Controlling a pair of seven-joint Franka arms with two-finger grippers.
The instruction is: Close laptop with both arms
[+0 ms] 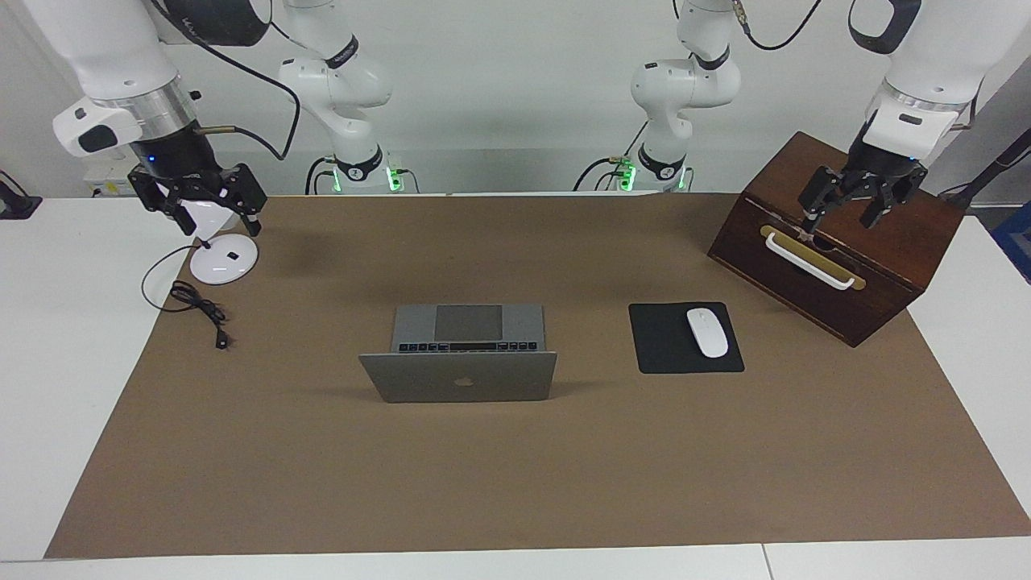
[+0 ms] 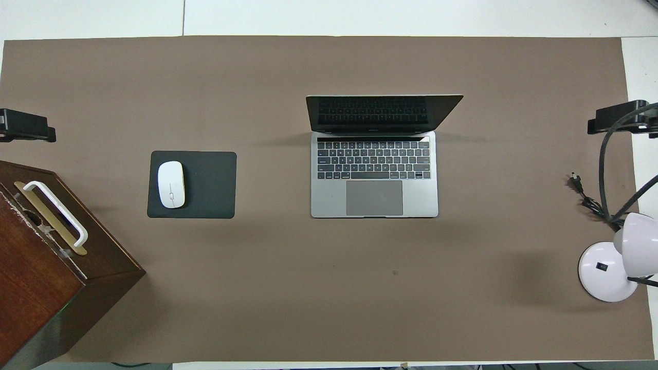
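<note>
The silver-grey laptop [image 1: 459, 376] stands open in the middle of the brown mat, its lid upright with the logo showing in the facing view. The overhead view shows the laptop's [image 2: 374, 174] black keys, grey trackpad and dark screen. My right gripper [image 1: 217, 216] hangs open above the white lamp base toward the right arm's end of the table, well away from the laptop. My left gripper [image 1: 842, 216] hangs open above the wooden box toward the left arm's end. Neither holds anything. Both grippers are at the edges of the overhead view.
A white mouse [image 1: 707, 332] lies on a black mouse pad [image 1: 668, 346] beside the laptop. A dark wooden box [image 1: 838, 242] with a white handle stands past it. A white desk lamp [image 1: 223, 259] and its black cable [image 1: 197, 310] lie at the right arm's end.
</note>
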